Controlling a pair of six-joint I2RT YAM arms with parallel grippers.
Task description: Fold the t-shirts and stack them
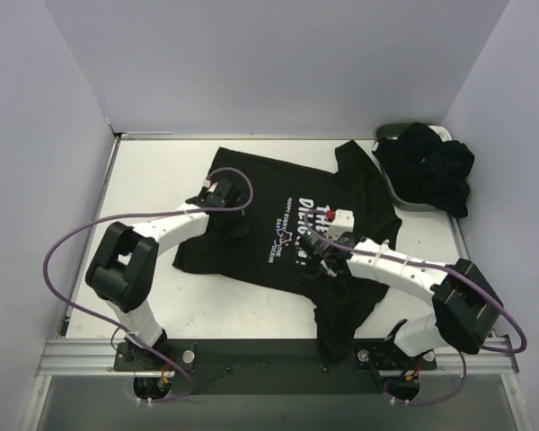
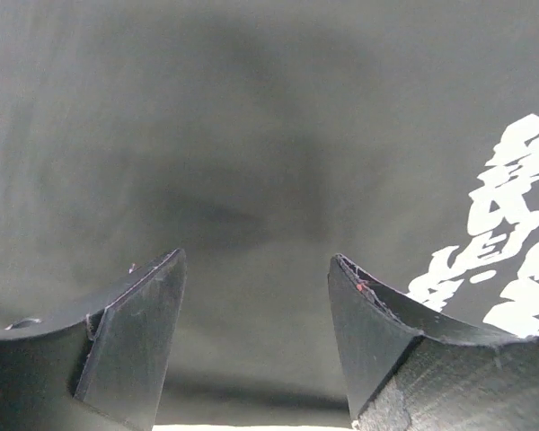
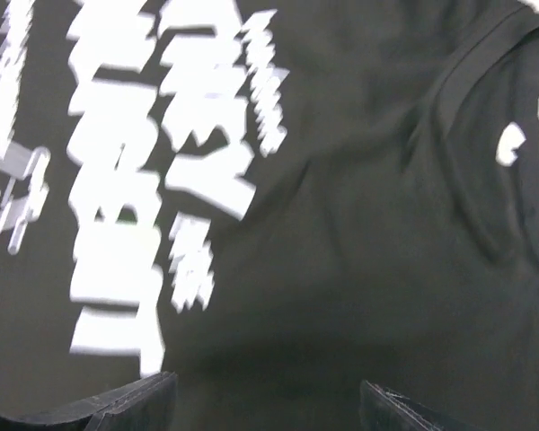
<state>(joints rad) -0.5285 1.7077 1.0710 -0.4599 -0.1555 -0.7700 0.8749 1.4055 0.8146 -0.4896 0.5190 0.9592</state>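
Note:
A black t-shirt with white lettering lies spread flat on the table, collar to the right, one sleeve hanging over the near edge. My left gripper is open over its hem side; in the left wrist view the jaws stand apart with plain black cloth between them. My right gripper is open over the chest print near the collar; in the right wrist view only its fingertips show, above the shirt. More black shirts are heaped in the basket. A bit of white cloth shows behind them.
A dark oval basket stands at the back right corner. White table shows left of and behind the shirt. Grey walls close in three sides. Purple cables loop off both arms.

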